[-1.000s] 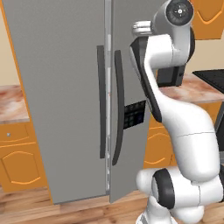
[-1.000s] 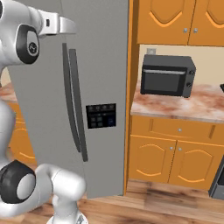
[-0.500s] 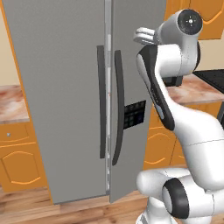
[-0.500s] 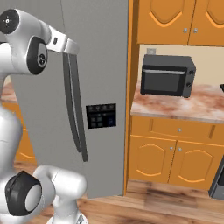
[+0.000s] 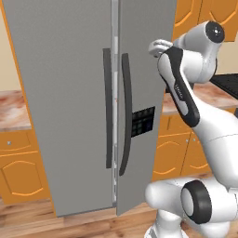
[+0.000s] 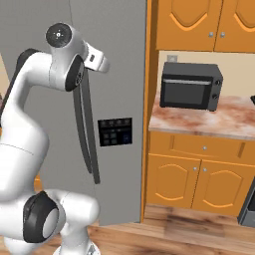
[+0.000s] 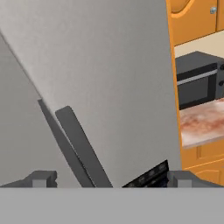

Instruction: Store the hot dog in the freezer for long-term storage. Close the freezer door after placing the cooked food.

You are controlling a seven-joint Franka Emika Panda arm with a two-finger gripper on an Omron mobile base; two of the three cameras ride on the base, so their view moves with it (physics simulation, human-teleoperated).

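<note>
The tall grey fridge has its freezer door [image 5: 146, 79] on the right, with a long dark handle [image 5: 125, 116] and a dark dispenser panel [image 5: 142, 121]. That door looks slightly ajar beside the wider plain door [image 5: 60, 93]. My hand [image 5: 159, 46] is raised close in front of the freezer door's upper part, level with the top of the handle [image 6: 85, 129]. In the hand view my gripper [image 7: 112, 179] is open wide, and the handle [image 7: 81, 146] runs slantwise between the fingertips [image 7: 41, 178] without touching them. The hot dog is out of view.
A black microwave [image 6: 191, 92] sits on the marble counter [image 6: 219, 122] right of the fridge, with orange cabinets [image 6: 199, 25] above and below. Another counter [image 5: 11, 109] lies left of the fridge. A dark stove edge [image 6: 249, 204] is at far right. The floor is wood.
My hand has come down and moved in toward the top of the freezer door's handle, with the upper arm swinging along. The fridge doors and the base have not moved.
</note>
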